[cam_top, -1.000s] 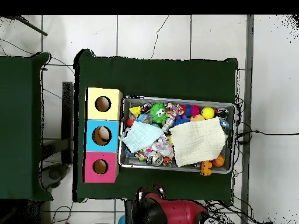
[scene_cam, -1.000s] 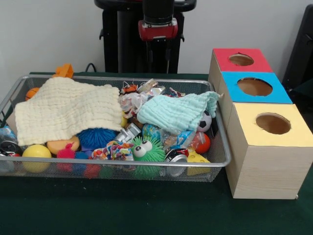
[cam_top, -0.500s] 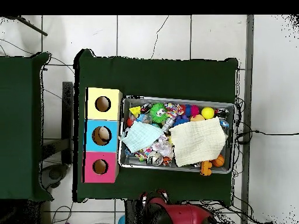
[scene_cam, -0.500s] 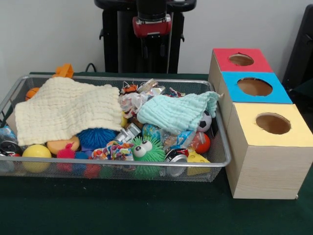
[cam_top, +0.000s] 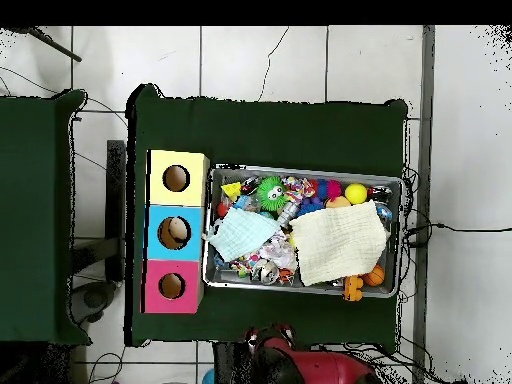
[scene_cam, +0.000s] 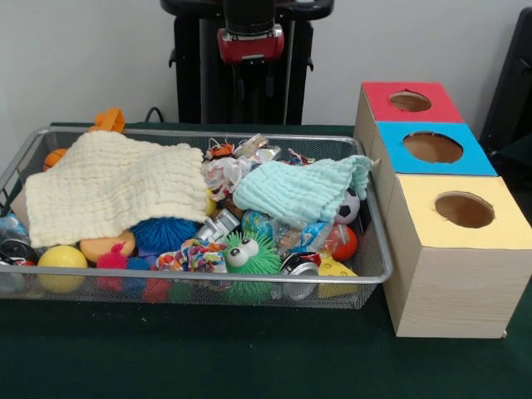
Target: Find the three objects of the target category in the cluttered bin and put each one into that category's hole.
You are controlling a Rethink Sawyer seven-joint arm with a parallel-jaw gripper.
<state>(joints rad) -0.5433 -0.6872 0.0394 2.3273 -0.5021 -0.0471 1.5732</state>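
- Lower centre, the wire bin is packed; grabbing the green googly-eyed ball could drag neighbouring toys.
- Mid-frame, two cloths may hide targets.
- Top centre, the tool hangs clear; it is open and empty.

- A green-covered table carries everything.
- A wire mesh bin of clutter rests on it.
- Just beside the bin stands a wooden box, topped red, blue and yellow.
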